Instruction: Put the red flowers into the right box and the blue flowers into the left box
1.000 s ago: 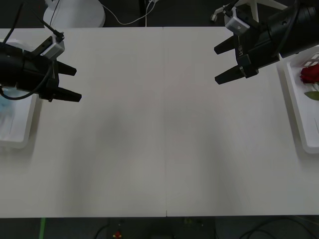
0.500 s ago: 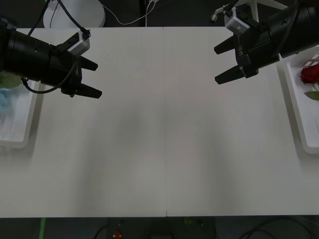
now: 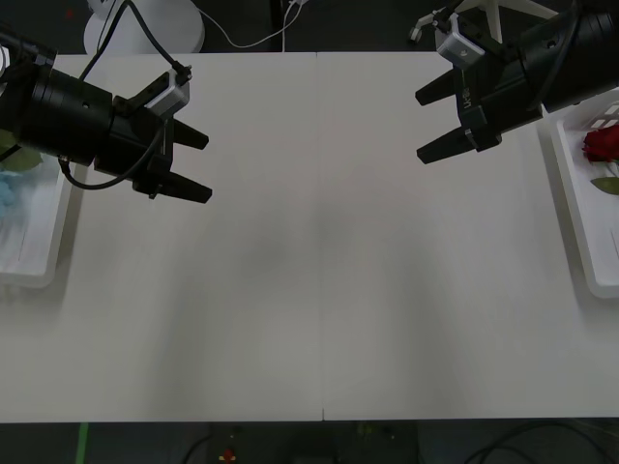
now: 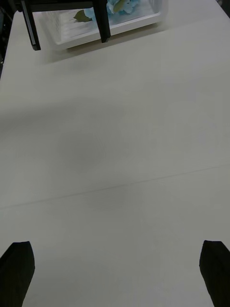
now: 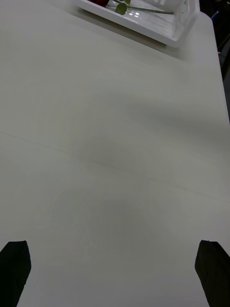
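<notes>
Hovering over the table, both end effectors, left and right, gape empty.

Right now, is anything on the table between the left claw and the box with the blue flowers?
Nothing visible is. The left gripper is open above bare table, just beside the left box, where the blue flowers lie.
</notes>
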Controlling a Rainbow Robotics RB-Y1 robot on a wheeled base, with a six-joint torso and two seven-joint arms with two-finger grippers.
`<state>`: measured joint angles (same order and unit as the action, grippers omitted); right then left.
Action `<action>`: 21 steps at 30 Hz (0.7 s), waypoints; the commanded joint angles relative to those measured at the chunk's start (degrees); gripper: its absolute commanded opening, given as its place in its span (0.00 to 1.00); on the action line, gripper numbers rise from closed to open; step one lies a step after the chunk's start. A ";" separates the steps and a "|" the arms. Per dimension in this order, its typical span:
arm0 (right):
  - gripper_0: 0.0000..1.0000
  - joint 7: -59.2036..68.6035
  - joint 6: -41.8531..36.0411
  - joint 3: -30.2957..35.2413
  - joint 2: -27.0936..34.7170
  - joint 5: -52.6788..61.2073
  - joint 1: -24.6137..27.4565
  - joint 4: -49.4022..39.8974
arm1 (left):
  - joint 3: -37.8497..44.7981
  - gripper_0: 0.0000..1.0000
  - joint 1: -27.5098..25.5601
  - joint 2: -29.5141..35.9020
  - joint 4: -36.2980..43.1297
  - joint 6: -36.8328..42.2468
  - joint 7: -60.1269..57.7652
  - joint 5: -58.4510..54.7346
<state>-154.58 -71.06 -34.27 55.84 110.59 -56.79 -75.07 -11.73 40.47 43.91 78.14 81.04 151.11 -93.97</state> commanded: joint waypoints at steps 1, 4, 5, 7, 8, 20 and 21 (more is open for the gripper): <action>1.00 -0.42 0.40 0.43 1.46 0.77 0.10 -1.13 | 1.01 1.00 3.03 -0.58 1.40 0.52 3.89 -0.86; 1.00 -0.42 0.40 0.43 1.46 0.77 0.10 -1.13 | 1.01 1.00 3.03 -0.58 1.40 0.52 3.89 -0.86; 1.00 -0.42 0.40 0.43 1.46 0.77 0.10 -1.13 | 1.01 1.00 3.03 -0.58 1.40 0.52 3.89 -0.86; 1.00 -0.42 0.40 0.43 1.46 0.77 0.10 -1.13 | 1.01 1.00 3.03 -0.58 1.40 0.52 3.89 -0.86; 1.00 -0.42 0.40 0.43 1.46 0.77 0.10 -1.13 | 1.01 1.00 3.03 -0.58 1.40 0.52 3.89 -0.86; 1.00 -0.42 0.40 0.43 1.46 0.77 0.10 -1.13 | 1.01 1.00 3.03 -0.58 1.40 0.52 3.89 -0.86; 1.00 -0.42 0.40 0.43 1.46 0.77 0.10 -1.13 | 1.01 1.00 3.03 -0.58 1.40 0.52 3.89 -0.86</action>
<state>-154.58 -71.06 -34.27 55.84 110.59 -56.79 -75.07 -11.73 40.47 43.91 78.14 81.05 151.11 -93.98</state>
